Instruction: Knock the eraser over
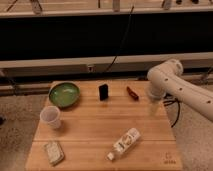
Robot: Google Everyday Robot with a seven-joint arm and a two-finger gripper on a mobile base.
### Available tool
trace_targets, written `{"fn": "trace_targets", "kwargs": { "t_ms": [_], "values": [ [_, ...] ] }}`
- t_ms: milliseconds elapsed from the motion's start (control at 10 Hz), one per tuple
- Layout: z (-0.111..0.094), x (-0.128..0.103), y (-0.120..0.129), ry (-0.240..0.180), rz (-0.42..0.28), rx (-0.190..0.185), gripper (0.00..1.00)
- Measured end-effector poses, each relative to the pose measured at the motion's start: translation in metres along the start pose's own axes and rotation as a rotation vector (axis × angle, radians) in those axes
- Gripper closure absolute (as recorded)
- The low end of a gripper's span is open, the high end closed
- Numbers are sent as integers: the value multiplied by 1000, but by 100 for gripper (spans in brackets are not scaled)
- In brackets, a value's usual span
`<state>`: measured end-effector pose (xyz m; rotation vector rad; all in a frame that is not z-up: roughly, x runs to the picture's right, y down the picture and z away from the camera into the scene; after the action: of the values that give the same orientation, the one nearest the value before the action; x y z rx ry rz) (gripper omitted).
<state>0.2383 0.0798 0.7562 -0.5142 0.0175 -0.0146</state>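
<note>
Jaws: I cannot tell whether they are open or closed; the gripper's tip is a pale blur against the wood.
Gripper: the gripper hangs pointing down at the right edge of the table, below the bend of the white arm, holding nothing that can be made out.
Cut off: the arm runs out of the picture at the right edge, so its base is out of sight.
Hard to read: a small dark mark at the table's near right corner is too small to make out.
Eraser: the eraser is a small black block at the far middle of the table, between the green bowl on its left and a small reddish-brown oblong object on its right, touching neither.
Eraser's axis: it stands upright on end, long axis vertical, a broad flat side facing the camera.
Gap: the eraser is well apart from the gripper, with the reddish-brown object lying between them.
Other things: a pale cup stands in front of the bowl; a white wrapped packet lies at the near left corner; a white bottle lies on its side, aslant, near the front.
Surface: a wooden table of light planks.
Room: speckled floor around the table, a dark panel behind with pale rails across it, and a black cable hanging down it.
</note>
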Motion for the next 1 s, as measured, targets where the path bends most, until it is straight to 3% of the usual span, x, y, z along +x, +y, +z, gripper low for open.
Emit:
{"fn": "trace_targets", "kwargs": {
  "t_ms": [300, 1000],
  "values": [
    [14, -22, -19, -3, -24, 15, 20],
    [29, -54, -34, -24, -55, 25, 20]
  ]
}}
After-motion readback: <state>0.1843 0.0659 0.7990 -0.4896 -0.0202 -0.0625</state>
